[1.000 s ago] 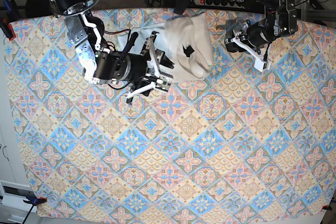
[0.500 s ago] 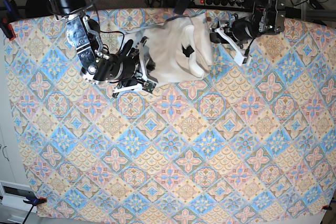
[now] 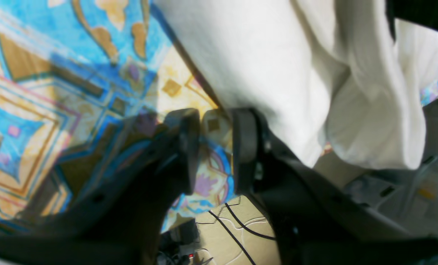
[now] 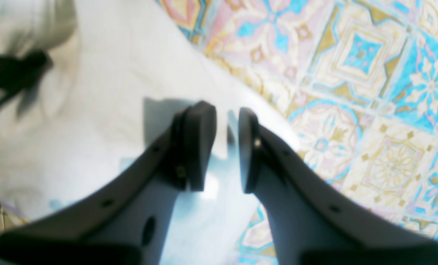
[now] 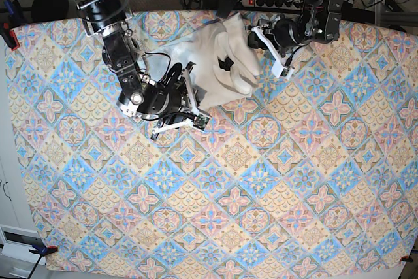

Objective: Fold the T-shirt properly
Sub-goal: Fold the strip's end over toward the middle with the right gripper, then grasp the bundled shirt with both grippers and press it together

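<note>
Here the T-shirt lies bunched on the patterned tablecloth. Right gripper fingers hover narrowly parted above white fabric; left gripper fingers, slightly parted, sit beside its edge, cables below.

Bunched T-shirt on patterned tablecloth

Soft matt white cloth T-shirt; patterned woven tablecloth.
</note>
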Robot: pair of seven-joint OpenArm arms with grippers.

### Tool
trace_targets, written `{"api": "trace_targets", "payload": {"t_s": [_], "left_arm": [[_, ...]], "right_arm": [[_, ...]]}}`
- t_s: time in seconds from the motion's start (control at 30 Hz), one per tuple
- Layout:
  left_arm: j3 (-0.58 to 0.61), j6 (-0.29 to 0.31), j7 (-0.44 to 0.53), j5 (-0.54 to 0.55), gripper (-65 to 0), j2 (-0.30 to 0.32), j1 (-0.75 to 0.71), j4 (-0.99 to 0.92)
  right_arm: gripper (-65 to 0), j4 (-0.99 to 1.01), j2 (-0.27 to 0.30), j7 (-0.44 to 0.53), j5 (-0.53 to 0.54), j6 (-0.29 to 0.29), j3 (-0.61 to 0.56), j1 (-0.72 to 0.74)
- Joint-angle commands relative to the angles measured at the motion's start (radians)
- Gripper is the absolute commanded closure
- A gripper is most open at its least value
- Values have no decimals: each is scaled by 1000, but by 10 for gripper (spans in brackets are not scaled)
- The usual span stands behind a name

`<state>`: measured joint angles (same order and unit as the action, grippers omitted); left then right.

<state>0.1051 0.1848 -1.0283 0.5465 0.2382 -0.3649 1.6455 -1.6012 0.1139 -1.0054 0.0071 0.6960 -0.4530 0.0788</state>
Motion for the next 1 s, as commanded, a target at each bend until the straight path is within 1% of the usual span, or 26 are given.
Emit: {"api": "trace_targets", "payload": {"t_s": [0.0,0.07,0.13,0.27,0.37,0.47,0.6,0.7,0.87,0.93,0.97], "left_arm": [[0,-14,12,-45,-163,-4,22,5],[3,-14,12,-76,-163,-7,43,-34],[6,-14,42,-87,-163,-18,77,-84],[8,-14,141,-118,-163,-29,132,-202],[66,-14,200,-133,-163,-29,191,-262],[112,-15,242,-145,-163,-29,254,-304],[118,-15,273,-141,-163,-29,309,-305],[110,-15,248,-136,-163,-24,306,-224],[14,-11,164,-136,-170,-23,165,29],[9,-8,138,-131,-178,-23,119,109],[3,-8,127,-116,-194,-23,103,141]], "right_arm": [[-138,-17,-3,12,12,2,1,14],[-138,-24,7,7,12,2,0,6],[-138,-26,27,6,12,2,-16,-15],[-138,-77,93,6,12,2,-123,-61],[-138,-152,131,6,12,2,-180,-107],[-138,-227,163,6,12,2,-183,-130],[-138,-278,180,6,12,2,-175,-130],[-138,-275,180,7,12,2,-103,-129],[-138,-275,180,7,12,2,66,-130],[-138,-275,180,7,12,2,98,-130],[-138,-275,180,7,12,2,96,-130]]}}
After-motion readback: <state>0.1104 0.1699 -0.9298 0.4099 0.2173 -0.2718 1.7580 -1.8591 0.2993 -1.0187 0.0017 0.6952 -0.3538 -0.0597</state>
